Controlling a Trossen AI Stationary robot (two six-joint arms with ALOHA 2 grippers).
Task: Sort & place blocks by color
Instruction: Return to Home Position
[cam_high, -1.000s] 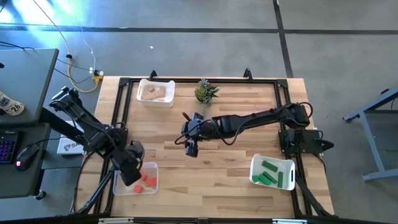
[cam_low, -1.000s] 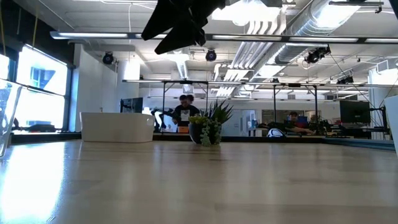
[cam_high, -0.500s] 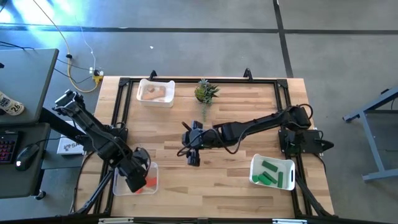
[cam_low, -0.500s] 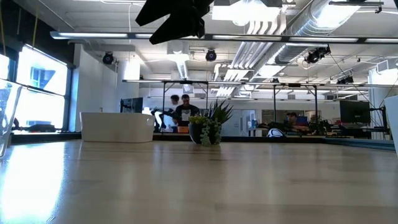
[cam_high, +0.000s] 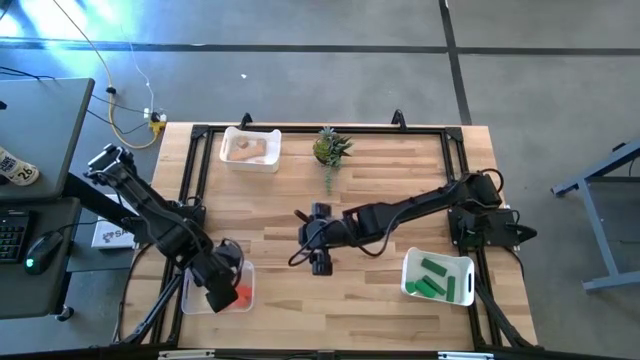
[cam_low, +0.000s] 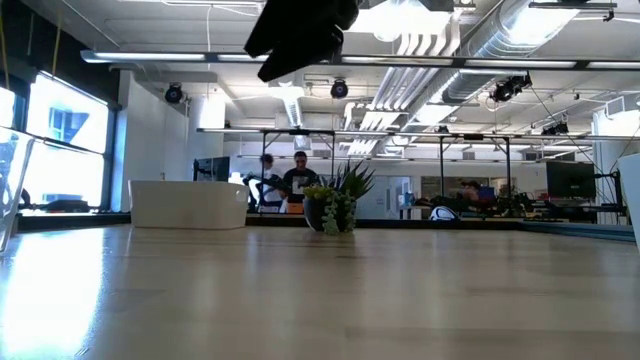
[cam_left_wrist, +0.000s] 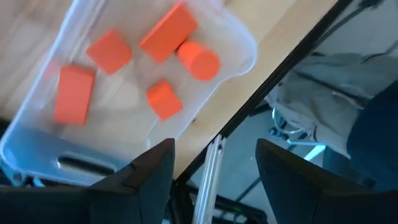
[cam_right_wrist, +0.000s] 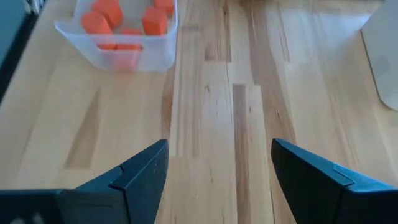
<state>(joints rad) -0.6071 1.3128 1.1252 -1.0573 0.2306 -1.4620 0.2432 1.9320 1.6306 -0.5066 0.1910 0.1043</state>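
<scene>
I see my left gripper (cam_left_wrist: 214, 144) spread, empty; orange blocks (cam_left_wrist: 166, 32), bars and one cylinder, lie beneath it in the clear bin (cam_left_wrist: 244, 55). My right gripper (cam_right_wrist: 219, 144) gapes mid-table.

wood table (cam_high: 340, 300): clear bin (cam_high: 200, 302), white bins (cam_high: 228, 140), potted plant (cam_high: 330, 148)

Open table (cam_high: 270, 205) between bins (cam_high: 226, 150), plant (cam_high: 330, 147)
</scene>
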